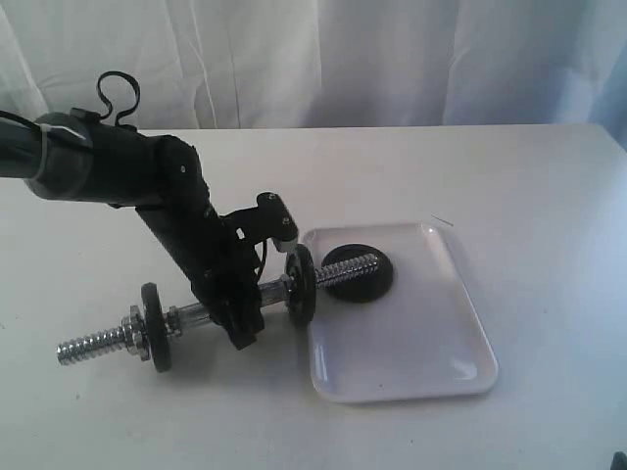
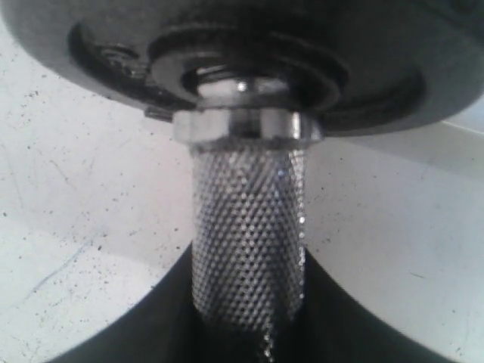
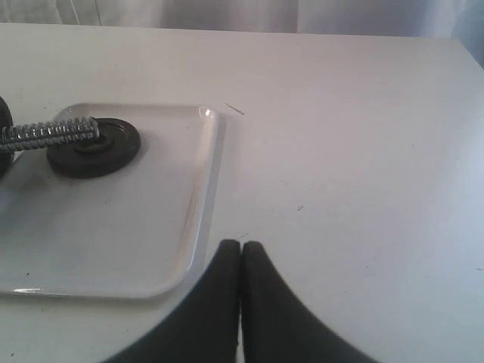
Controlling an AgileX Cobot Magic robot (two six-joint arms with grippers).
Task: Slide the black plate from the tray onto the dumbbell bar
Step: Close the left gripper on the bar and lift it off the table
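Chrome dumbbell bar point(image 1: 98, 342) lies close to level. Its long axis runs slantwise from the open desk point(image 1: 509, 196) across the rim of the tray point(image 1: 411, 343). One coarse threaded end points into the tray, the other away from it. Two small discs are already fitted: one just outside the tray rim point(image 1: 301, 284), one well out from the tray point(image 1: 154, 328).

Left jaws pinch the bar on its knurled middle point(image 2: 248, 227), between those discs and short of the nut point(image 2: 246, 125).

Black plate point(image 1: 367, 287) lies flat inside the tray, near the corner where the bar enters, hole facing up. The threaded end overhangs it. Whether thread and plate touch, I cannot tell.

Right jaws are pressed together and hold nothing. They hang over bare desk just past the tray rim, on the side away from the bar.

Risks, as I judge them:
- The plate's hole faces up and the bar runs level, so the two axes are crossed. Unless the plate is stood on edge it will not go on.
- The bar end sits over the plate and may block or pin it when the right jaws come in.
- Glossy tray and flat disc: the plate may skate, or the tray shift.
- The coarse thread may catch the hole's rim if the approach is cocked.
- A single pinch mid-bar could let the bar swivel under a push.
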